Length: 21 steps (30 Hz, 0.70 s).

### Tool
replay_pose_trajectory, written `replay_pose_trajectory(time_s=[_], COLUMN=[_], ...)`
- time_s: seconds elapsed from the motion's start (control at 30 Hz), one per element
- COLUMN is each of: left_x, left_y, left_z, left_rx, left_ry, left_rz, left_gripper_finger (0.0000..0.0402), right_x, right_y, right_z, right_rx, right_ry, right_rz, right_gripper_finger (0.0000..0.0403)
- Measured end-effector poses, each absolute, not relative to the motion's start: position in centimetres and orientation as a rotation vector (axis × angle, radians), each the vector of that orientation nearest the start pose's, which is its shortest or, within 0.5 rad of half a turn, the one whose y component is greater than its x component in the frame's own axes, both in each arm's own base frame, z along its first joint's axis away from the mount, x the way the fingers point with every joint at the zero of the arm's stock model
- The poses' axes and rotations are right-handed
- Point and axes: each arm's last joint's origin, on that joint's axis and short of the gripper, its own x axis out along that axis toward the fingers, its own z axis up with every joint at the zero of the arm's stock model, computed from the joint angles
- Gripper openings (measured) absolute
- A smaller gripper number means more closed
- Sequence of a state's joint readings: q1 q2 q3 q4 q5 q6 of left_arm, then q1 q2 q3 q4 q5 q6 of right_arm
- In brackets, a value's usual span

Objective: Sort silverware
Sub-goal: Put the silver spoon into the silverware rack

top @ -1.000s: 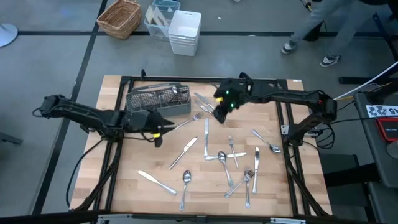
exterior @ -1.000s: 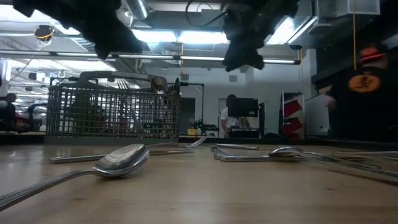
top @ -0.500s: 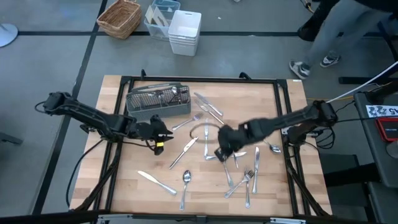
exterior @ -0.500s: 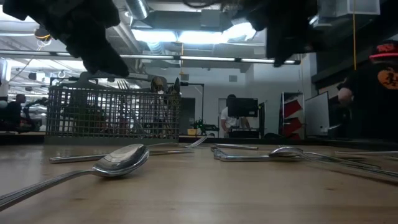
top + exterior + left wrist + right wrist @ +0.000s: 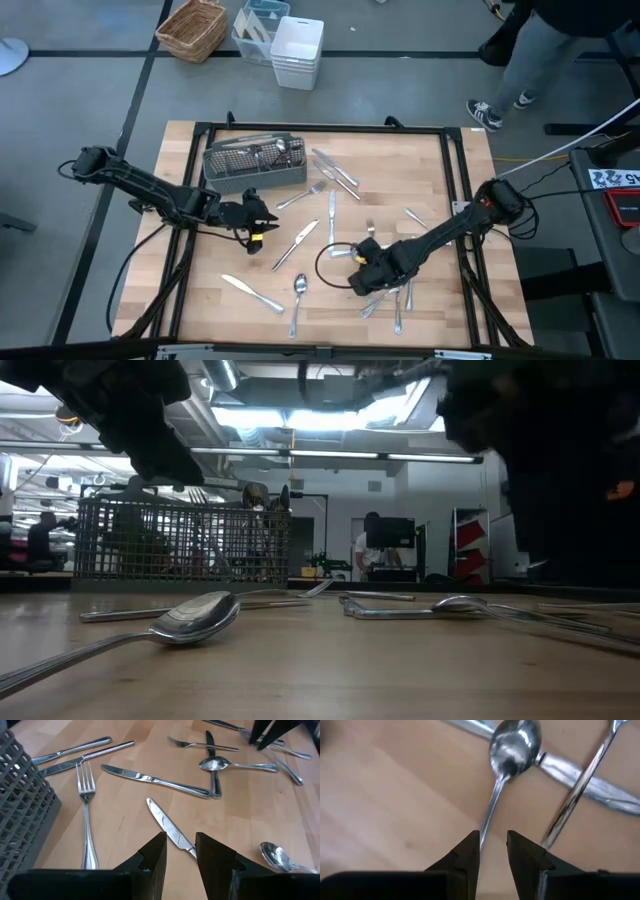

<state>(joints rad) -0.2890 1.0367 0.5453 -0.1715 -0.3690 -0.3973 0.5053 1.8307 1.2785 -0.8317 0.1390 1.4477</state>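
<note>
Surface: wooden table (image 5: pixel 210 300) inside a black frame; scattered silverware lies flat across it, so each piece must be picked off the wood one at a time.
Caddy: grey wire-mesh caddy (image 5: pixel 254 163) stands at the table's far edge, some pieces already upright in it; it is probably the sorting target.
Right gripper: right gripper (image 5: pixel 493 851) is low over the pile, fingers parted a little and empty, astride the handle of a spoon (image 5: pixel 512 746) whose bowl lies ahead of the fingertips; this looks like the line-up for a pinch on the handle.
Crossing pieces: a second slim handle (image 5: pixel 580 790) runs just beside the right finger, over a flat knife (image 5: pixel 590 780); a clean grip may be hard.
Left gripper: left gripper (image 5: pixel 179 851) hovers near the caddy, fingers slightly apart and holding nothing; a knife (image 5: pixel 169 827) points toward the gap between them, a fork (image 5: pixel 87 815) lies beside the left finger.
Hedge: whether the right fingers already touch the spoon handle is unclear.
</note>
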Motion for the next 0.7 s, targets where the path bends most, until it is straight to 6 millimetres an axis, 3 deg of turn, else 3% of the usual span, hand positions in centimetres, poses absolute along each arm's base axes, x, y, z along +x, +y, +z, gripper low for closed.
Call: replay_pose_trajectory(time_s=[0.27, 0.7], left_x=[19.9, 19.9], left_y=[-4.8, -4.8], left_z=[20.9, 20.9], left_rx=[-0.208, -0.208], left_ry=[0.601, 0.601], left_rz=[0.212, 0.212], left_gripper_finger=[0.0095, 0.0095], right_x=[31.3, 31.6], right_y=[16.3, 16.3], right_z=[15.8, 15.3], right_rx=[0.709, 0.692], right_ry=[1.215, 1.156], right_rz=[-0.736, -0.773], right_gripper_finger=[0.0101, 0.0101])
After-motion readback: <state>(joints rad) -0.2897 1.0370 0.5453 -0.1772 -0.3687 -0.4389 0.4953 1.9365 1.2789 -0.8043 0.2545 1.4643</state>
